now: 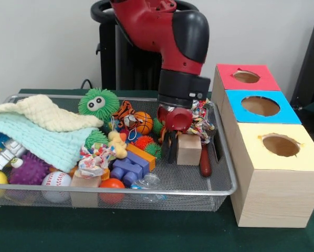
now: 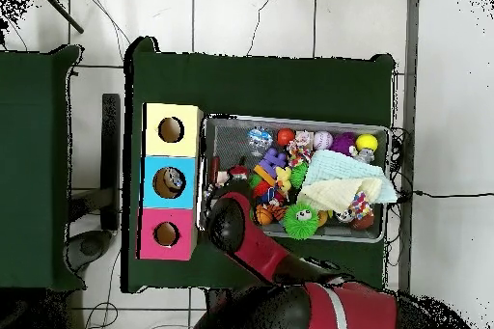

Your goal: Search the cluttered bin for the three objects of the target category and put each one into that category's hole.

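While the overhead view hides the end effector (image 1: 170, 152) under the arm, we see its dark fingers in the front view, lowered into the wire bin (image 1: 146, 190) just beside a wooden block (image 1: 189, 149); whether they grip anything we cannot tell. Nearest us lie one baseball (image 1: 55, 180) and one orange ball (image 1: 112, 185). Three holes top the box (image 1: 275, 189): yellow (image 1: 281, 145), blue (image 1: 260, 106), red (image 1: 246, 76).

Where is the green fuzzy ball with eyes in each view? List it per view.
Front view: green fuzzy ball at the bin's far edge, just right of the cream cloth.
Overhead view: at the bin's bottom edge, below the cream cloth.
Shared landmark: the cream cloth.
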### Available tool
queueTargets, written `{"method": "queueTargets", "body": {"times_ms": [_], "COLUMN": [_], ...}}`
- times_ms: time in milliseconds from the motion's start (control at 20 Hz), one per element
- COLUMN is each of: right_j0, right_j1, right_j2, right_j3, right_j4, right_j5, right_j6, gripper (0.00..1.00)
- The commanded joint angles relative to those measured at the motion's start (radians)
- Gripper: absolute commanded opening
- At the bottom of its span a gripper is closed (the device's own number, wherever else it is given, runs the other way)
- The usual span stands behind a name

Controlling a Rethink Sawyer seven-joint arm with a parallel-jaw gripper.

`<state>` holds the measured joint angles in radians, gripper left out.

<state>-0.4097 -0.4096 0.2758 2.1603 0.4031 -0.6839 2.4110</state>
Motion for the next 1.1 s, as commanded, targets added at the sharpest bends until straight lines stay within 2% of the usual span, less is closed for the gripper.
{"method": "queueTargets", "body": {"times_ms": [50,200,350,550,800,1100], "right_j0": [-0.071,-0.112,-0.108,-0.122,-0.131,-0.098], "right_j1": [-0.019,0.015,0.052,0.034,0.027,-0.025], "right_j2": [-0.073,-0.043,-0.018,0.018,0.052,0.004], "right_j3": [-0.168,-0.249,-0.347,-0.382,-0.395,-0.403], "right_j4": [-0.372,-0.517,-0.637,-0.764,-0.855,-0.857], "right_j5": [0.294,0.391,0.492,0.576,0.621,0.688], "right_j6": [-0.357,-0.384,-0.370,-0.310,-0.235,-0.168], "gripper": [1.00,1.00,1.00,1.00,1.00,1.00]}}
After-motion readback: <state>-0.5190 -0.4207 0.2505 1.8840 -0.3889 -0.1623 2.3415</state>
